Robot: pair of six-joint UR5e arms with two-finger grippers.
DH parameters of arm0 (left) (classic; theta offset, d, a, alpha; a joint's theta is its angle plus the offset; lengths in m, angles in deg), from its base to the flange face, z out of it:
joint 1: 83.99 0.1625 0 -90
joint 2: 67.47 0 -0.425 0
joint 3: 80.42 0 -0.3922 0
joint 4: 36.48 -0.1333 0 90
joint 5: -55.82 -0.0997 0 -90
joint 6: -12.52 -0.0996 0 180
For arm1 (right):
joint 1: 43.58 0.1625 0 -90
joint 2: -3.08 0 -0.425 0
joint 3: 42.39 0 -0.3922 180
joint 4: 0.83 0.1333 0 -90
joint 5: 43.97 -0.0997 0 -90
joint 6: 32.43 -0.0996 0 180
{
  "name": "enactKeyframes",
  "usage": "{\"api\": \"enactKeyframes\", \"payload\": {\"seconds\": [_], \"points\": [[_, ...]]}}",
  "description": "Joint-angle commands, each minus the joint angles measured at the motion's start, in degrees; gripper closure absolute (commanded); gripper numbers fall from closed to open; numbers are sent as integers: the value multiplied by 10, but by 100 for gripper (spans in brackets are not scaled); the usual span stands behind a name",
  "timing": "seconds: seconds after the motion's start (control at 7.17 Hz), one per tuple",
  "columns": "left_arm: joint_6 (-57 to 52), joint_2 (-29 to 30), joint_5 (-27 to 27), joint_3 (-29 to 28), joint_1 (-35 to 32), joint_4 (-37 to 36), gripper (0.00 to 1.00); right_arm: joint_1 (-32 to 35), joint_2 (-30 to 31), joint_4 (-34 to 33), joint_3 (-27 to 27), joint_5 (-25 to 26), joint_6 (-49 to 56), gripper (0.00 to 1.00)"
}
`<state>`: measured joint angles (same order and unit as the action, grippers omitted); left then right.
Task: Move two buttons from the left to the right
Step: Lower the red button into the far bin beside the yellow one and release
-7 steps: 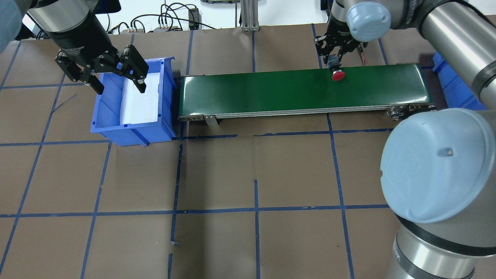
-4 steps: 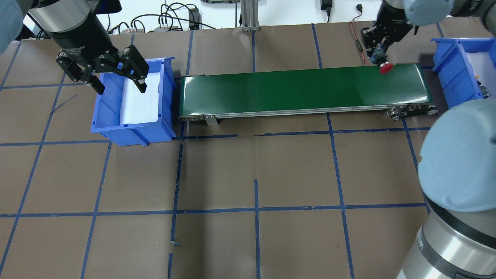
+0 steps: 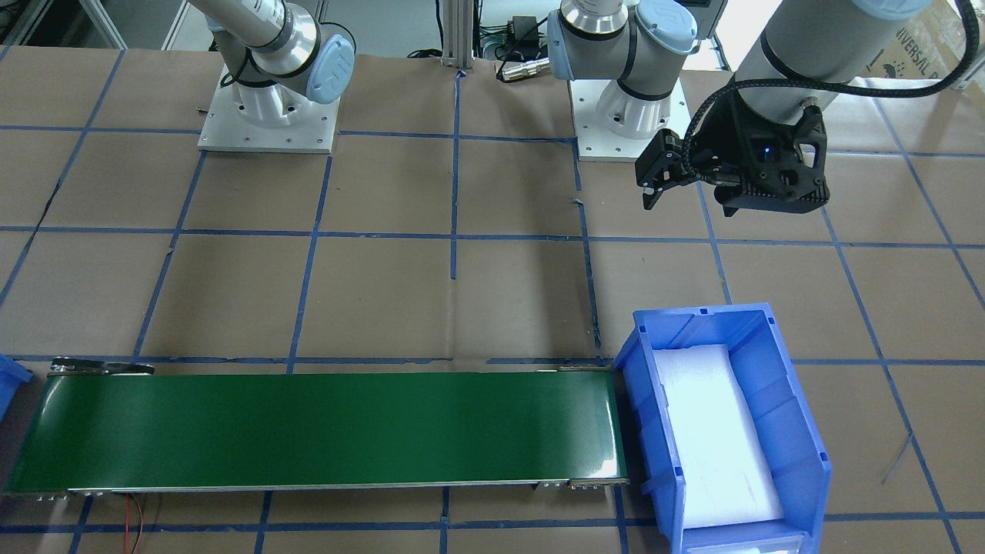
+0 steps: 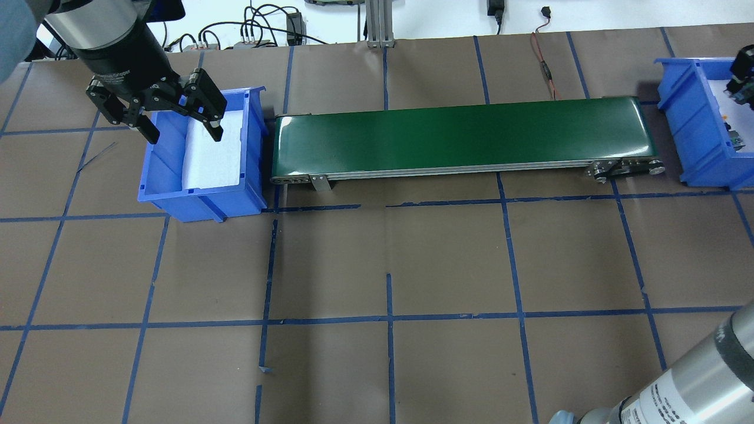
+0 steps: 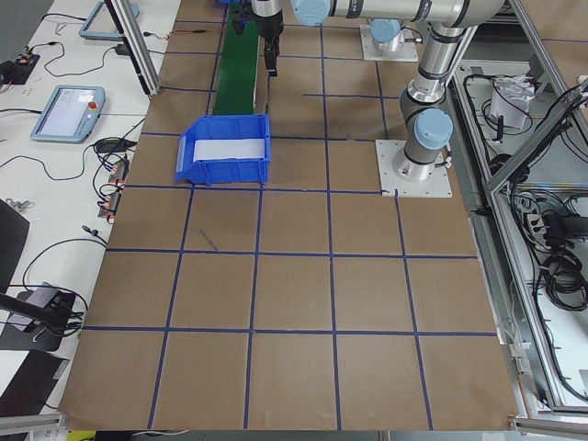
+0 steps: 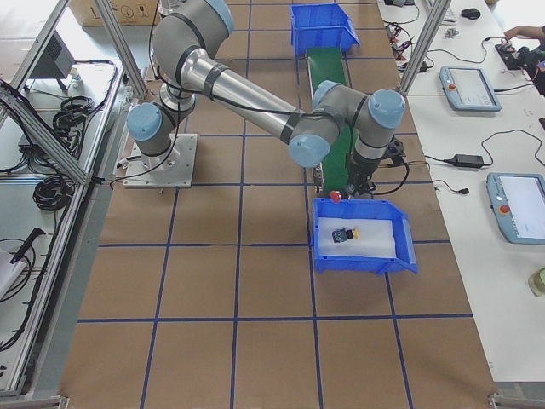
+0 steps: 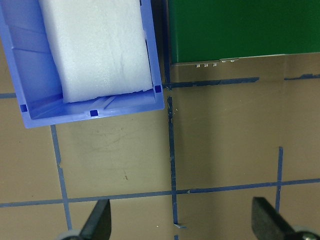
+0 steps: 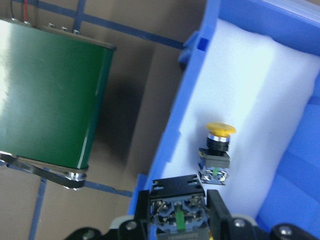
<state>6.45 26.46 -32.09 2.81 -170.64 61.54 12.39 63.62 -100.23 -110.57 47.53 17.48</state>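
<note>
My right gripper [image 8: 178, 202] is shut on the red button; its grey-green terminal block [image 8: 177, 214] shows between the fingers. In the exterior right view the button's red cap [image 6: 338, 197] hangs over the far wall of the right blue bin [image 6: 400, 247]. The yellow button [image 8: 217, 145] lies on the white foam inside that bin, apart from the gripper. In the overhead view my right gripper [image 4: 743, 79] is at the frame's right edge over the right bin [image 4: 686, 135]. My left gripper [image 4: 177, 118] is open and empty above the table beside the left blue bin [image 4: 200, 200].
A green conveyor belt [image 4: 465, 132] runs between the two bins, with nothing on it. The left bin [image 3: 800, 431] holds only white foam. Brown paper with blue tape lines covers the table. Cables lie along the far edge.
My right gripper has carried the red button rightwards off the belt's end to over the right bin. The right arm has swung to the right edge of the overhead view. My left gripper has not moved.
</note>
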Motion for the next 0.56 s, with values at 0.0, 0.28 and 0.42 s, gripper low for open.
{"api": "enactKeyframes", "payload": {"seconds": [0.0,0.28,0.42], "points": [[0,1,-2,0,1,1,0,-40,-10,-1,26,-6,24,91],[0,1,-1,0,1,1,0,-40,-62,-2,93,-9,24,90],[0,4,2,0,0,-2,0,-40,-84,-4,113,-9,24,90]]}}
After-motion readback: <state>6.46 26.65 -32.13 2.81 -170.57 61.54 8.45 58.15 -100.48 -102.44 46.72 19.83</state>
